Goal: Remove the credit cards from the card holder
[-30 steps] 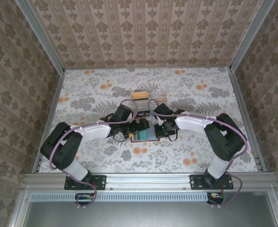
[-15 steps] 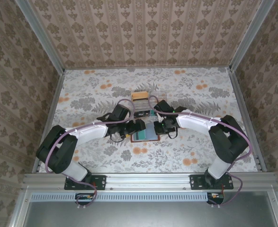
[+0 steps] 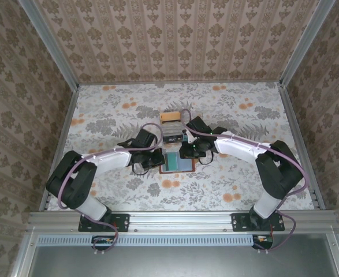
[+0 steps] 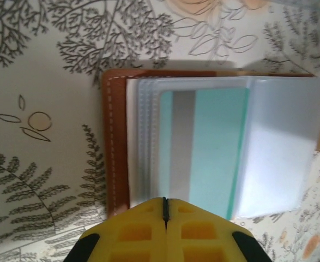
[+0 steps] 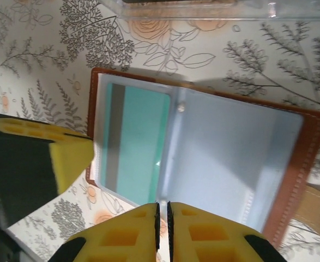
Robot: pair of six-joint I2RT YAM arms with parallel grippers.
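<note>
The reddish-brown card holder [image 3: 184, 164] lies open and flat on the table between both arms. A teal credit card [image 4: 217, 147] with a grey stripe sits in its clear sleeve on the left half [image 5: 143, 144]; the right half shows pale blue-grey sleeves. My left gripper [image 4: 165, 203] is shut, its tips over the holder's left side, nothing visible between them. My right gripper [image 5: 162, 207] hangs over the holder's edge, its jaws nearly together with a hair's gap and nothing in it. In the top view the left gripper [image 3: 156, 158] and right gripper [image 3: 185, 151] flank the holder.
A clear plastic compartment box [image 3: 175, 131] stands just behind the holder, with a tan block [image 3: 170, 116] at its far end. The floral tabletop [image 3: 244, 179] has free room left, right and in front. Patterned walls close the table on three sides.
The left gripper went from open to shut. The right arm drew back toward the box and its jaws parted a hair. The holder now lies uncovered and open.
</note>
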